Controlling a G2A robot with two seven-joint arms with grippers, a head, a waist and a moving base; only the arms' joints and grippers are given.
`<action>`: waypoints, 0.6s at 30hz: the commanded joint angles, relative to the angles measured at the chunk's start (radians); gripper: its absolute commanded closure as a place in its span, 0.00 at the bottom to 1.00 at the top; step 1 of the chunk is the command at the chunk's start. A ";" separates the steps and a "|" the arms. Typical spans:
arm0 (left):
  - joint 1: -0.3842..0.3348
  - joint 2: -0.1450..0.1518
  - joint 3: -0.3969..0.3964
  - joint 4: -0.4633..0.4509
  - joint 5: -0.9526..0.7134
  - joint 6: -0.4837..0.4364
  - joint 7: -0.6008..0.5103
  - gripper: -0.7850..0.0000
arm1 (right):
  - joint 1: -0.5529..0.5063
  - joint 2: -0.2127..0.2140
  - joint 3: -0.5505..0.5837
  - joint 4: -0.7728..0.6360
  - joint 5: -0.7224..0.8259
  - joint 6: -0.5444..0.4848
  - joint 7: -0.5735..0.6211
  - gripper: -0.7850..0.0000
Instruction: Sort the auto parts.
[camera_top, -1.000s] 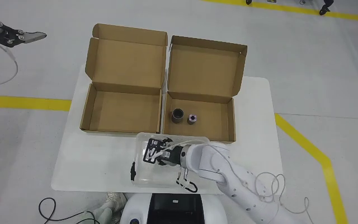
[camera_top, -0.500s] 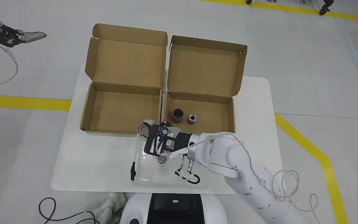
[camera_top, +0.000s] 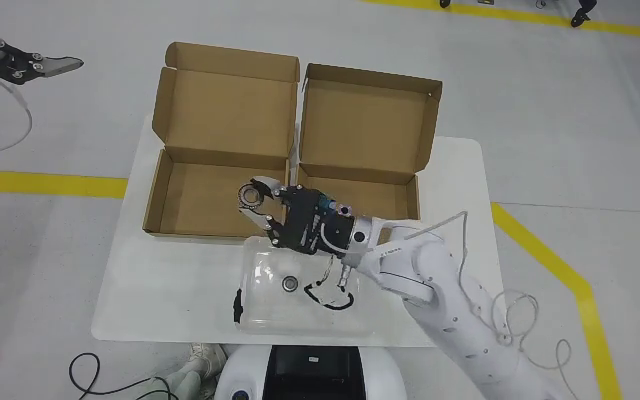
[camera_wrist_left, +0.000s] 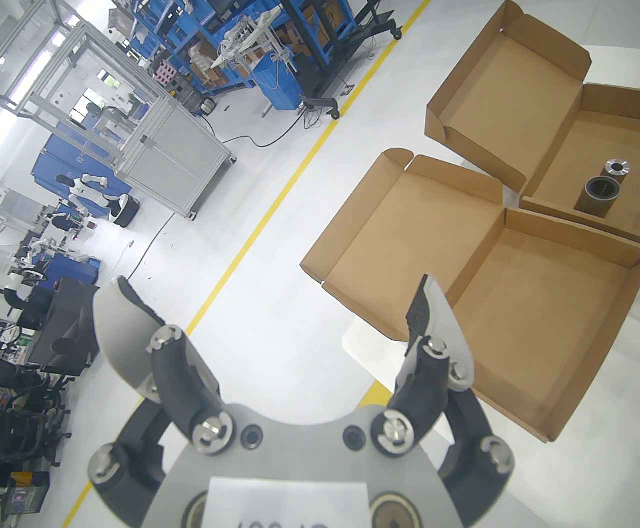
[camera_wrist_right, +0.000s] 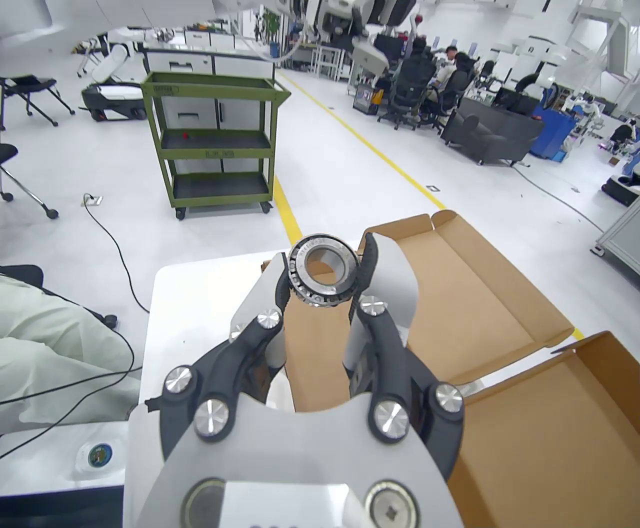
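I have the right gripper (camera_wrist_right: 324, 272) pinching a silver tapered roller bearing (camera_wrist_right: 320, 290), held above the right half of the left-hand open brown cardboard box (camera_top: 200, 205). My left gripper (camera_wrist_left: 272, 300) hangs spread wide, well beyond that box's far left corner.

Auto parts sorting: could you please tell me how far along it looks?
Done: a dark sleeve and a small bushing sit in one cardboard box. In hand: the right gripper holds a bearing above the other, empty box. Remaining: a round part in the clear tray.
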 joint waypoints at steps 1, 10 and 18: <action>0.000 0.000 0.000 0.000 0.000 0.000 0.000 0.00 | -0.019 0.003 0.017 -0.011 -0.002 -0.008 -0.046 1.00; 0.000 0.000 0.000 0.000 0.000 0.000 0.000 0.00 | -0.117 0.022 0.095 -0.062 -0.025 -0.054 -0.202 1.00; 0.000 0.000 0.000 0.000 0.000 0.000 0.000 0.00 | -0.206 0.038 0.145 -0.167 -0.094 -0.042 -0.251 1.00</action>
